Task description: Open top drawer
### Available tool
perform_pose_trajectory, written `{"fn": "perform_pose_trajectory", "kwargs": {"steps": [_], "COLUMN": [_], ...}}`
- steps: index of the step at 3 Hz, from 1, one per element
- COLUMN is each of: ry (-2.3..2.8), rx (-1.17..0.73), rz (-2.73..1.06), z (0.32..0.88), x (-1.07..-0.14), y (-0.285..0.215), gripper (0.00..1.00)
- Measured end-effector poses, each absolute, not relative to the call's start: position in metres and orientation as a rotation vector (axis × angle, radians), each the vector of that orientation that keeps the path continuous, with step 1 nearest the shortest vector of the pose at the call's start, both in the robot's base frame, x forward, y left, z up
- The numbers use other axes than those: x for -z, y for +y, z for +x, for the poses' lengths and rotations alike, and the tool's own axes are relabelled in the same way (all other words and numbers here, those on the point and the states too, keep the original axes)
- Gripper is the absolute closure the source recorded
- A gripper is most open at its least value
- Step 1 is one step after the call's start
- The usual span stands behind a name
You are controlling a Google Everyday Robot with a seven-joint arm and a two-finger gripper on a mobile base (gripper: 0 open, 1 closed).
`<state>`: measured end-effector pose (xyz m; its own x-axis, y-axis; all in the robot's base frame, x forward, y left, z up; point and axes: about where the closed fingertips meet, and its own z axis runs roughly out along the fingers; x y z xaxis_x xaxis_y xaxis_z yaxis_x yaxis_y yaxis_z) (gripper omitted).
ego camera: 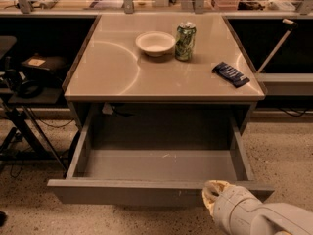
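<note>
The top drawer (156,166) stands pulled far out from under the table, its deep grey box showing and holding nothing. Its grey front panel (127,192) runs along the bottom of the view. My gripper (213,194) sits at the right part of that front edge, with the pale arm coming in from the bottom right corner. The wrist covers most of the hand.
On the beige tabletop (112,72) are a white bowl (155,43), a green can (185,41) and a dark blue packet (230,74). A black stand with cables (24,82) is at the left. A pale stick (275,47) leans at the right. Speckled floor surrounds the drawer.
</note>
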<state>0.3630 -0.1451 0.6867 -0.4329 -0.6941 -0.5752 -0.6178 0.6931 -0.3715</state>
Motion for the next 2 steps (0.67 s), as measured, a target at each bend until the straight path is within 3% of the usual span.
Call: {"fn": "perform_pose_trajectory", "kwargs": {"steps": [2], "ry": [2.126], "rx": [0.136], "rz": [-0.592], "z": [0.283], "x": [-0.707], "y": [-0.170], "gripper": [1.00]}}
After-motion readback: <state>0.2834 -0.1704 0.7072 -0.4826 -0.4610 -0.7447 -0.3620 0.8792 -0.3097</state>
